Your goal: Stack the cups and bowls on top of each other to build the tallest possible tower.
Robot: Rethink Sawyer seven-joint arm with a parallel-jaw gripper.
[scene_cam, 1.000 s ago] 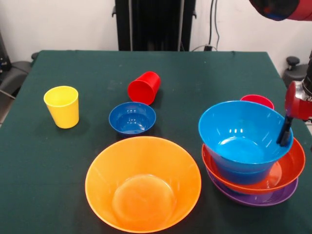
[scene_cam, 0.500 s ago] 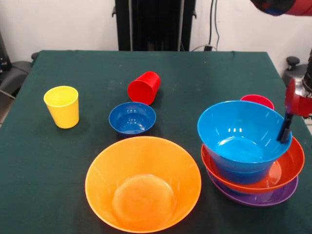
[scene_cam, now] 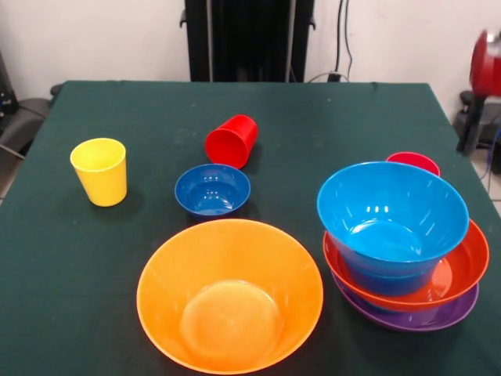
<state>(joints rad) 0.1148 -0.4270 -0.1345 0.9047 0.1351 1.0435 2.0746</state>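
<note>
Jaws: at the right edge, a blurred red part of the arm (scene_cam: 487,63) with a dark finger-like piece hanging below it. How far the jaws stand open cannot be told. They hold nothing visible and touch none of the cups or bowls.

Worktop (scene_cam: 94,298): dark green cloth, square to the camera. Behind its far edge, a white wall, the black pedestal (scene_cam: 249,39) at top centre, cables on the wall to its right, and dark chair parts at the far left.

Near to far:
- Orange bowl (scene_cam: 229,294), largest, upright, at the near edge, centre-left.
- Tower (scene_cam: 403,251) at near right: purple bowl (scene_cam: 407,319) lowest, red-orange bowl (scene_cam: 462,270) nested in it, large blue bowl (scene_cam: 391,215) nested on top, upright. The blue bowl's outer wall hints at another blue one beneath it, but the count cannot be told.
- Pinkish-red cup (scene_cam: 412,161) just behind the tower; only its rim shows above the blue bowl.
- Small blue bowl (scene_cam: 212,189), upright, just beyond the orange bowl, apart from it.
- Yellow cup (scene_cam: 99,171), upright, at far left, well apart from the rest.
- Red cup (scene_cam: 232,141), on its side, open mouth towards the camera, just behind the small blue bowl.

The tower lies below and to the left of the jaws, apart from them.
</note>
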